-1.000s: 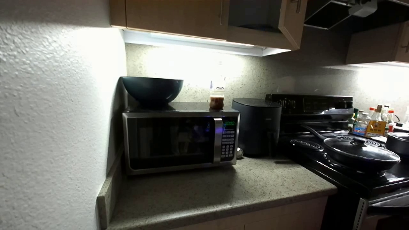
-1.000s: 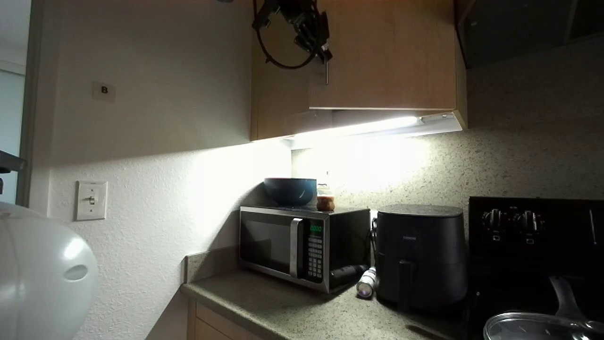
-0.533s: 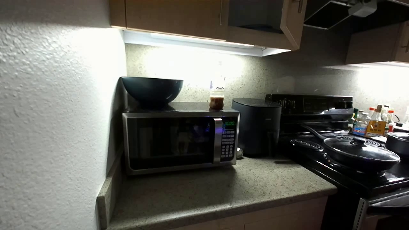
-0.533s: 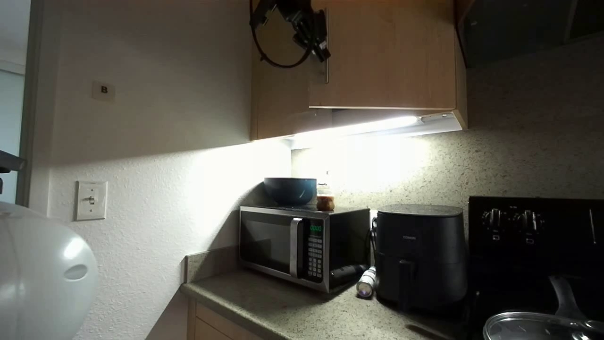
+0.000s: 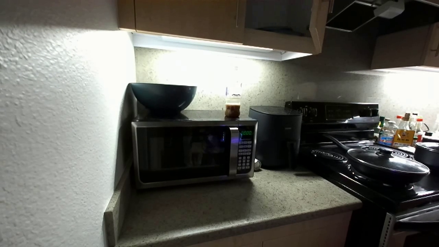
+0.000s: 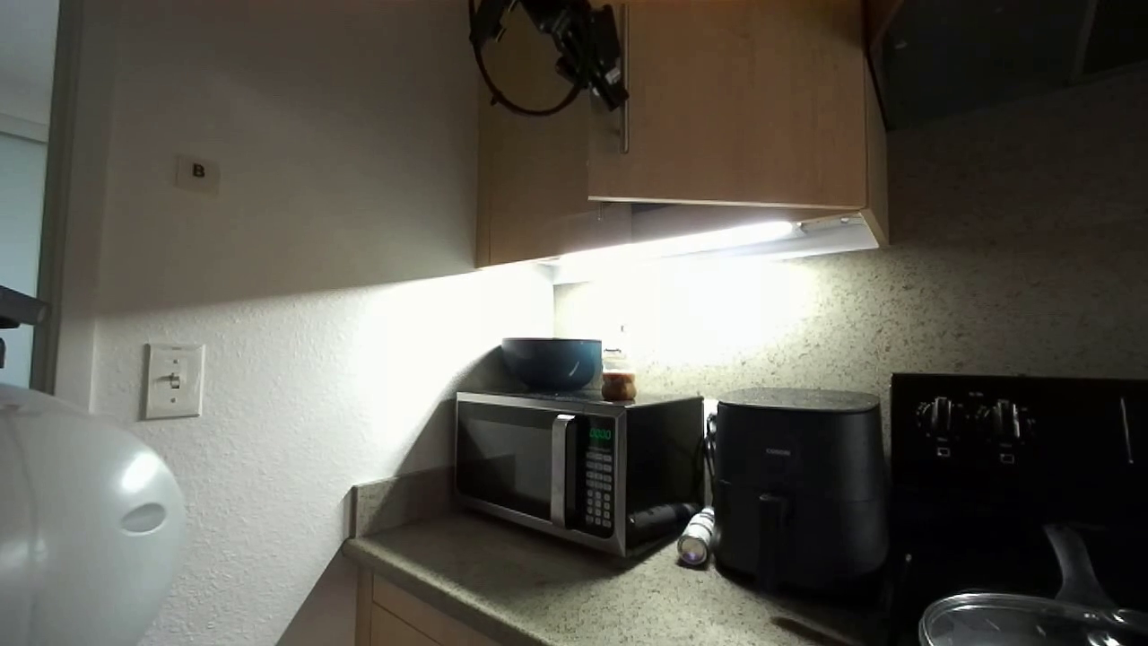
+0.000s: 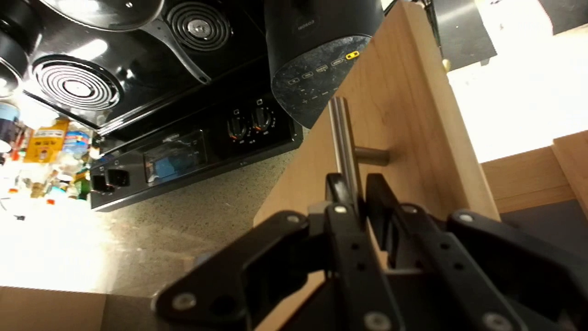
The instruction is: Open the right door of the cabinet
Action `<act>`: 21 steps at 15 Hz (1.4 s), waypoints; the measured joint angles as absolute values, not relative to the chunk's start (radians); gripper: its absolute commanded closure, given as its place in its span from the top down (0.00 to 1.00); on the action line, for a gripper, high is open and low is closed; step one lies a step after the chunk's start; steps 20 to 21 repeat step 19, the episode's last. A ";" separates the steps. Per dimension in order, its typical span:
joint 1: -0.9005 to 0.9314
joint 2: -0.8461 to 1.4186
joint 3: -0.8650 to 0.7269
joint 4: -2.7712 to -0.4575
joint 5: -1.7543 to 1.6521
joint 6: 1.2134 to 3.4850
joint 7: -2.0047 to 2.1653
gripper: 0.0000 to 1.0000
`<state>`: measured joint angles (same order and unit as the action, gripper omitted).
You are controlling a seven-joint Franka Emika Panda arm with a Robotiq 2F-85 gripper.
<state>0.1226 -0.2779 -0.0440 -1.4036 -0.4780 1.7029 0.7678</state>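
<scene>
The cabinet (image 5: 188,20) hangs on the wall above the microwave and also shows in an exterior view (image 6: 534,197). Its right door (image 5: 318,29) stands partly open, swung outward, with the dark interior showing beside it. The door's flat face fills much of an exterior view (image 6: 744,108) and shows in the wrist view (image 7: 404,105). Its steel bar handle (image 7: 341,128) also shows in an exterior view (image 6: 625,135). My gripper (image 7: 353,188) has its fingers on both sides of the bar, shut on it. The gripper shows small at the top of an exterior view (image 6: 614,94).
Below stand the microwave (image 5: 185,154), a dark bowl (image 5: 164,97), a bottle (image 5: 233,108) and a black air fryer (image 5: 276,137). The stove with a lidded pan (image 5: 387,164) is at the right. A range hood (image 5: 356,15) hangs beside the open door. A wall (image 6: 296,179) borders the cabinet's left.
The right door has swung further open, its free edge and handle moving right in an exterior view. The gripper has moved slightly up and left with the handle in an exterior view.
</scene>
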 measured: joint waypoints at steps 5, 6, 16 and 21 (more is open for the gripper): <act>0.028 -0.358 0.014 -1.433 -0.516 1.457 0.867 0.06; 0.000 -0.373 0.031 -1.438 -0.516 1.426 0.887 0.41; -0.083 -0.430 0.091 -1.454 -0.516 1.389 0.934 0.67; -0.085 -0.430 0.091 -1.454 -0.516 1.389 0.934 0.67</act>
